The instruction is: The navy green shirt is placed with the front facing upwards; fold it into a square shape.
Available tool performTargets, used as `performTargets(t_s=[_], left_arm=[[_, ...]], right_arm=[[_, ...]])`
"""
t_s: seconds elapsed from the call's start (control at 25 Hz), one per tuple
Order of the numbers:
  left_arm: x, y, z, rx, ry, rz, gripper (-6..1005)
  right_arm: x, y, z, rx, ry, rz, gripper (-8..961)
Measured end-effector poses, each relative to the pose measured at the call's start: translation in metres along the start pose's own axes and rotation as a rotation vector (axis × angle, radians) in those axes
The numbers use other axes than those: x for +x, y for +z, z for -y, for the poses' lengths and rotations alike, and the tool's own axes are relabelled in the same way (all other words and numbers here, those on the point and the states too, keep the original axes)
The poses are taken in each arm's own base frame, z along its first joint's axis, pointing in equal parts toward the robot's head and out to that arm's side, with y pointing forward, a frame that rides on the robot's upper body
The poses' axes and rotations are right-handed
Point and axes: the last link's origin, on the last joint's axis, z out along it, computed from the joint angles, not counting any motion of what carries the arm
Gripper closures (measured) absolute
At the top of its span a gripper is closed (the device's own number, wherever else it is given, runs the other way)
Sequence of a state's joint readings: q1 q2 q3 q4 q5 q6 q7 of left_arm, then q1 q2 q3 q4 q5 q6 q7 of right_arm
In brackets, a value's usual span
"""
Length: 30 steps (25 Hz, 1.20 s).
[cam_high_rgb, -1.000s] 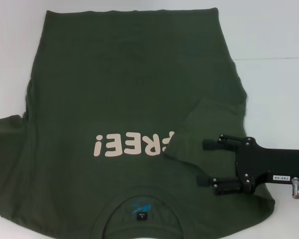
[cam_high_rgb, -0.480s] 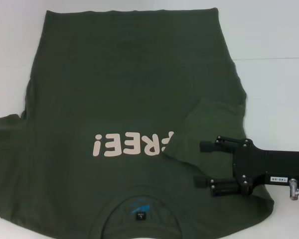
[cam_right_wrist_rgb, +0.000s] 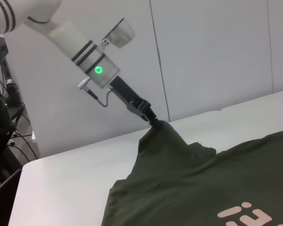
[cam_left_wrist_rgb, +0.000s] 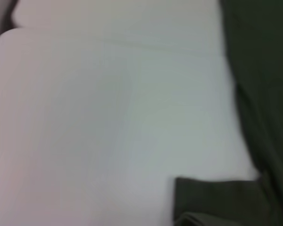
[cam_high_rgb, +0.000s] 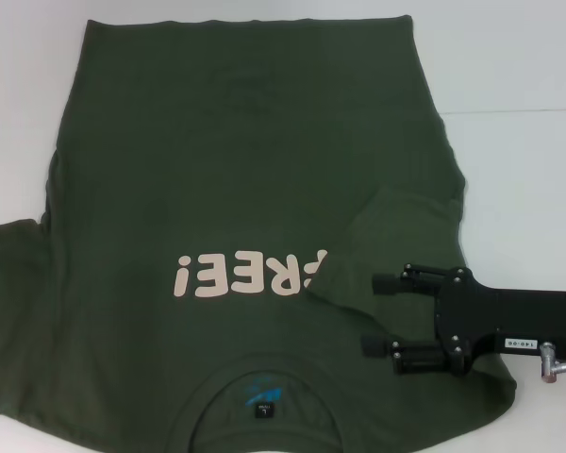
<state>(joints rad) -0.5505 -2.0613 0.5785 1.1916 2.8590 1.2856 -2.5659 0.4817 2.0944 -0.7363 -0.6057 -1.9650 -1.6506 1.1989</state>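
Note:
The navy green shirt (cam_high_rgb: 236,160) lies flat on the white table, front up, with cream "FREE!" letters (cam_high_rgb: 250,272) and the collar (cam_high_rgb: 264,401) at the near edge. Its right sleeve (cam_high_rgb: 391,236) is folded inward over the body. My right gripper (cam_high_rgb: 373,314) is open just above the shirt's near right part, beside that folded sleeve, fingers pointing left with nothing between them. My left gripper is out of the head view. In the right wrist view the left gripper (cam_right_wrist_rgb: 152,119) is shut on the left sleeve (cam_right_wrist_rgb: 162,136), lifting it into a peak.
Bare white table (cam_high_rgb: 519,66) surrounds the shirt at the far edge and on the right, and to the left (cam_left_wrist_rgb: 108,117) in the left wrist view. A wall panel (cam_right_wrist_rgb: 212,52) stands behind the table, with dark cables and equipment (cam_right_wrist_rgb: 1,117) off its end.
My right gripper has slid a little to the left and nearer to me over the shirt, staying open. The shirt looks unchanged in the head view.

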Motion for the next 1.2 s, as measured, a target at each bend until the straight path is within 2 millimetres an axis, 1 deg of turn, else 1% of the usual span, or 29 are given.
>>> performTargets(t_s=[0.2, 0.32, 0.64, 0.88, 1.04, 1.2], left_arm=[[0.015, 0.000, -0.025, -0.059, 0.044, 0.016, 941], [0.023, 0.000, -0.046, -0.115, 0.071, 0.031, 941], [0.030, 0.000, -0.091, -0.317, 0.075, 0.032, 941], [0.026, 0.015, -0.121, -0.417, 0.093, 0.061, 941], [0.025, 0.025, -0.130, -0.427, 0.093, 0.069, 942], [0.024, 0.034, -0.131, -0.419, 0.078, 0.068, 940]], right_arm=[[0.003, -0.001, -0.002, 0.001, 0.006, 0.001, 87], [0.005, -0.001, -0.003, 0.002, 0.013, 0.002, 87], [0.013, -0.002, -0.007, 0.008, 0.025, 0.008, 88], [0.016, -0.003, -0.008, 0.013, 0.027, 0.010, 87], [0.017, -0.002, -0.009, 0.011, 0.027, 0.011, 88], [0.019, -0.002, -0.010, 0.011, 0.029, 0.013, 89]])
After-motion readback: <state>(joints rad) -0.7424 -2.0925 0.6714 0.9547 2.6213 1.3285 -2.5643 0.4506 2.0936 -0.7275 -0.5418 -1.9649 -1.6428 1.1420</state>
